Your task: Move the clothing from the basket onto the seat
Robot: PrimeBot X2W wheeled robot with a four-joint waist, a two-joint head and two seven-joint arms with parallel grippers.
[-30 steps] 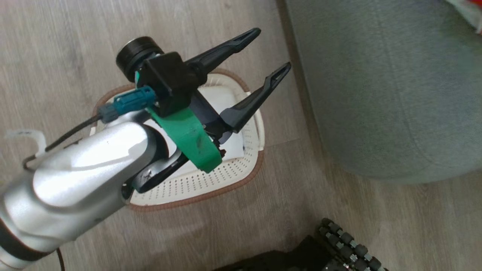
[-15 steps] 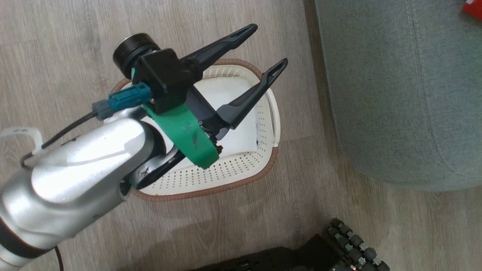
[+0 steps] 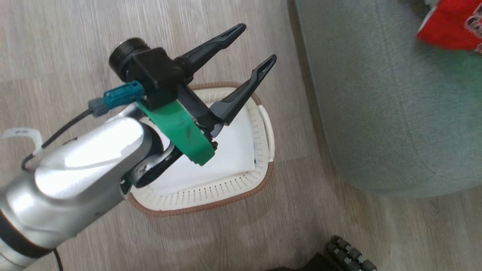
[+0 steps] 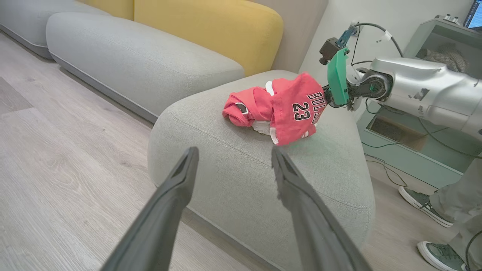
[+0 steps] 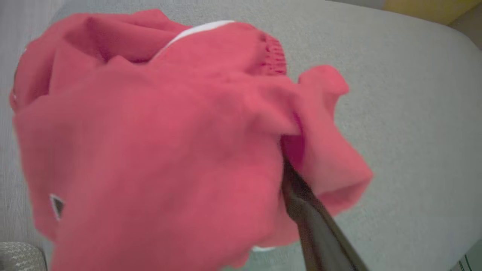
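The red clothing (image 4: 286, 109) lay heaped on the seat (image 4: 233, 195), but cloth draped my right gripper's fingers (image 5: 301, 203) so I could not tell their grip, my left gripper (image 3: 256, 43) gaped empty, and withdrawing risked dragging fabric off.

Probably a living room: sofas (image 4: 143, 64), wood floor (image 4: 56, 150).

Soft, even light throws a white glare patch on the rounded silver metal forearm (image 3: 86, 165) and only a faint shadow around the oval cream perforated plastic basket (image 3: 211, 190). The head view is slightly smeared. In the right wrist view the crumpled red fabric clothing (image 5: 150, 150) is near and out of focus, while the left wrist view is sharp.
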